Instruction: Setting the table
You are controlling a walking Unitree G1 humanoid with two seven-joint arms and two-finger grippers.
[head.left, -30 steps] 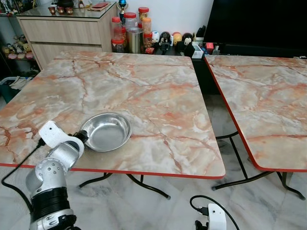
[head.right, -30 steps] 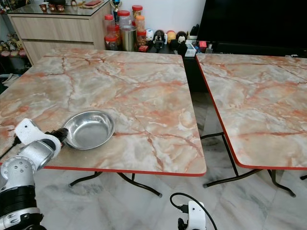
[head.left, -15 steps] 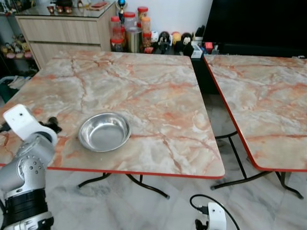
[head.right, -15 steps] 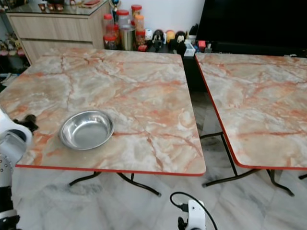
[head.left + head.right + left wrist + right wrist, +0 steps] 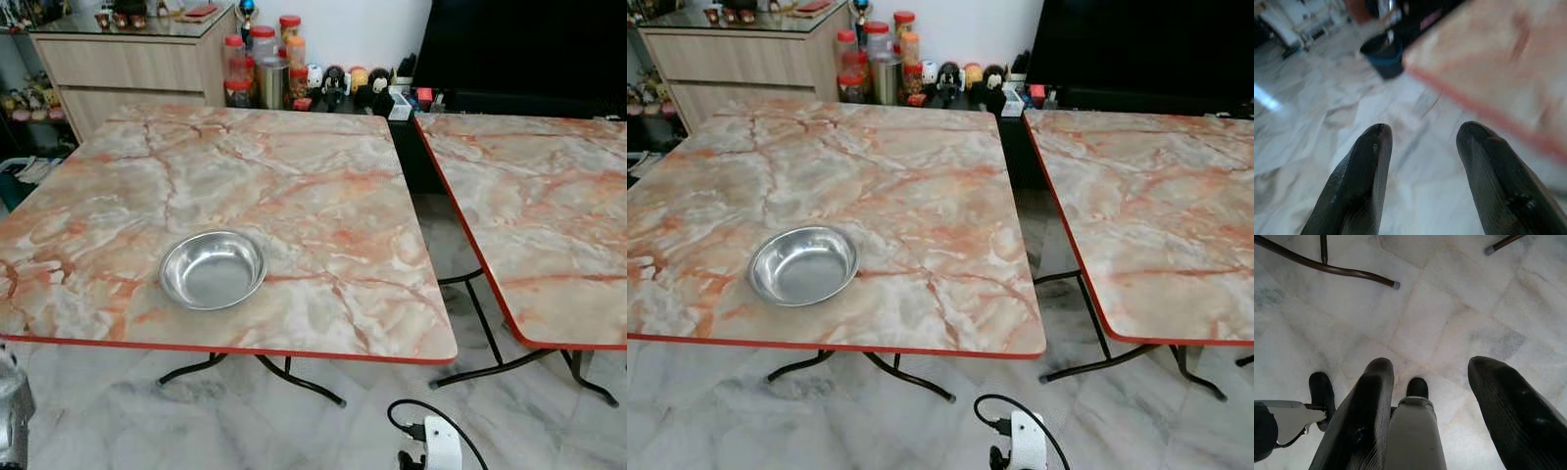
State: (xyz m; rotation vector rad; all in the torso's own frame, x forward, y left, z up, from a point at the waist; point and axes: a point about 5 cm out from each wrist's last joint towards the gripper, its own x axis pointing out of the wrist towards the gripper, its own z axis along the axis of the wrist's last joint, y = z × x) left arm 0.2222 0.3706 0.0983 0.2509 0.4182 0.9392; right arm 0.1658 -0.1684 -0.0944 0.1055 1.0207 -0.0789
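Shiny steel bowl (image 5: 213, 269) — round, shallow (empty) — on marble table (image 5: 323, 196).

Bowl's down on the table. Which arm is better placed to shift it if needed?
Left, probably. The round steel bowl sits toward the marble table's left front edge, and the open left gripper is beside that red edge. The right gripper hangs open over the floor.

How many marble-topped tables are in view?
2. One table stands in front, with a steel bowl near its front edge. The second table stands to its right, across a narrow gap, partly cut off by the frame.
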